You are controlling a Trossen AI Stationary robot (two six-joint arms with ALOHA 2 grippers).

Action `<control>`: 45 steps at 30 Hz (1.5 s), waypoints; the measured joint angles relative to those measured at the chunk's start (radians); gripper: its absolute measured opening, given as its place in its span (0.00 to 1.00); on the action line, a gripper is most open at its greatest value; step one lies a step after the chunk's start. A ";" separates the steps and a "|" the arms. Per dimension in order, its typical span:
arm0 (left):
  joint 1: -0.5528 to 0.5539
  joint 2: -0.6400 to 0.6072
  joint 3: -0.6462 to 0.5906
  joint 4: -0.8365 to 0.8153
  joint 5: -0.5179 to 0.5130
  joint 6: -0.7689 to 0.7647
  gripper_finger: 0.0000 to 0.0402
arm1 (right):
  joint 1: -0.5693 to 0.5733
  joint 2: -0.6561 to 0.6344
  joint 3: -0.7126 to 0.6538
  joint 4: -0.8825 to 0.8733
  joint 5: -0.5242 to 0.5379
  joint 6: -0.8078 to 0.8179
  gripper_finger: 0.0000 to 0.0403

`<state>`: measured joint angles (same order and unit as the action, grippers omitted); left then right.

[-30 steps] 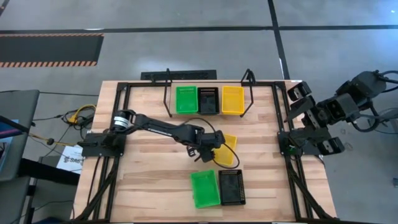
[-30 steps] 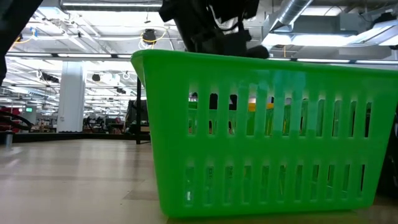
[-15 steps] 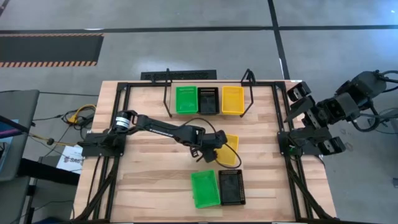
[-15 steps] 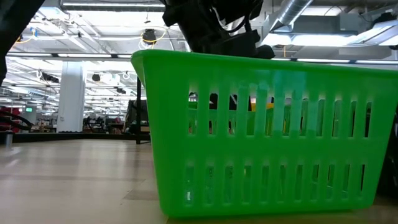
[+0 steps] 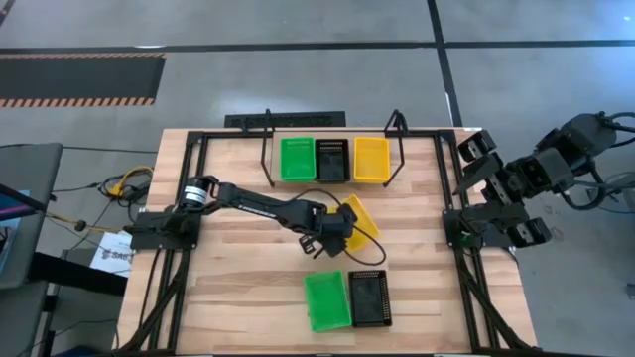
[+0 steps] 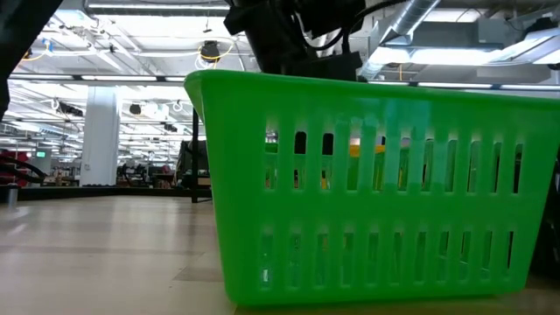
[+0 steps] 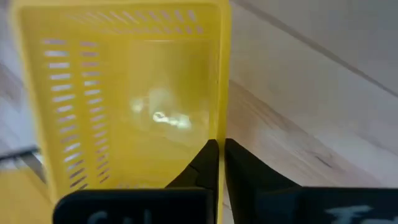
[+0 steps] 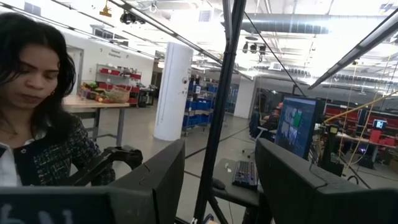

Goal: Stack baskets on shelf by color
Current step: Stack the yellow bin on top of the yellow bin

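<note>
Three baskets already sit side by side in the shelf (image 5: 266, 139) at the far edge of the tabletop (image 5: 238, 288): a shelved green basket (image 5: 296, 159), a shelved black basket (image 5: 331, 159) and a shelved yellow basket (image 5: 371, 159). Near the tabletop's front edge a loose green basket (image 5: 326, 300) and a loose black basket (image 5: 368, 297) lie touching each other.

My left gripper (image 5: 335, 230) is near the middle of the tabletop, its fingers (image 7: 208, 163) clenched on one long wall of a tilted yellow basket (image 5: 355, 220). From the wrist view, the wall runs straight between the two fingers, and the basket's open side faces the camera. From above, the basket hangs at a slant, one end lifted toward the shelf. A further bit of yellow shows at the corner of the wrist view; I cannot tell what it is.

My right gripper (image 8: 217, 180) is parked off the tabletop's right edge, fingers released and holding nothing; a person shows in the room beyond it.

I judge the step in hand to be the pickup of this yellow basket. The next move calls for levelling it and setting it down on the tabletop near the middle before letting go. The one-wall pinch could let it swing.
</note>
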<state>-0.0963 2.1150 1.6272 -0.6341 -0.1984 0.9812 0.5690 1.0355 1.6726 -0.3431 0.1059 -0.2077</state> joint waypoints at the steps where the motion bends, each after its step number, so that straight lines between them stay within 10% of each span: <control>1: 0.000 0.000 0.005 -0.020 -0.007 -0.033 0.00 | 0.000 0.000 0.000 0.000 0.000 0.000 0.54; 19: 0.011 -0.051 0.485 -0.564 -0.002 -0.445 0.00 | -0.063 0.005 0.000 -0.243 0.319 0.071 0.47; 45: -0.028 -0.063 0.211 -0.553 0.062 -0.674 0.00 | -0.104 -0.047 0.000 -0.333 0.364 0.102 0.42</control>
<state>-0.1248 2.0515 1.8381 -1.1875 -0.1363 0.3073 0.4647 0.9888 1.6722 -0.6762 0.4696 -0.1055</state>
